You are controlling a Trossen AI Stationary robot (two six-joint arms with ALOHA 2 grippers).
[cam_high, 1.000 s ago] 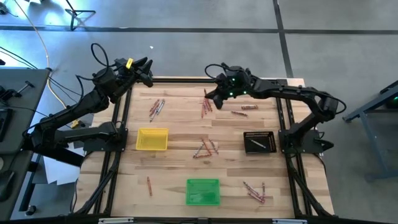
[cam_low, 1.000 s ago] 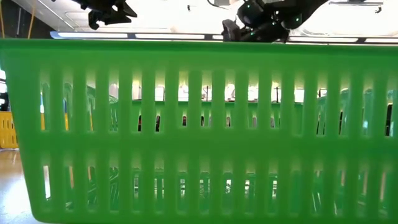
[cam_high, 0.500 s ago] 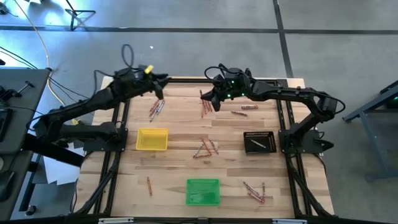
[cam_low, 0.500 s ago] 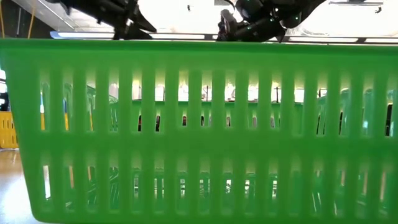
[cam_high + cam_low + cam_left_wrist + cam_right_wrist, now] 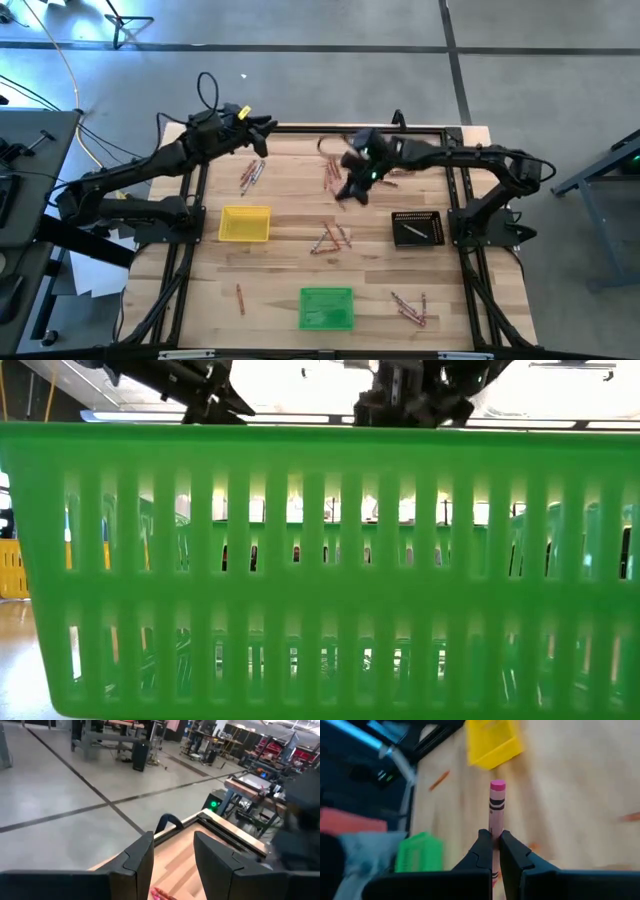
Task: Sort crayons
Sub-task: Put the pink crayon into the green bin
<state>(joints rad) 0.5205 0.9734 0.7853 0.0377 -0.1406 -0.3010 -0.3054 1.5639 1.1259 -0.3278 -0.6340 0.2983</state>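
right gripper: i see its fingers clamped on a pink crayon, raised over the middle of the table, beside one crayon cluster. left gripper: fingers apart, empty, at the far left edge above another crayon cluster. yellow tray, green tray, black tray sit nearer.

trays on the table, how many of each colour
yellow tray: 1
green tray: 1
black tray: 1
total: 3 trays
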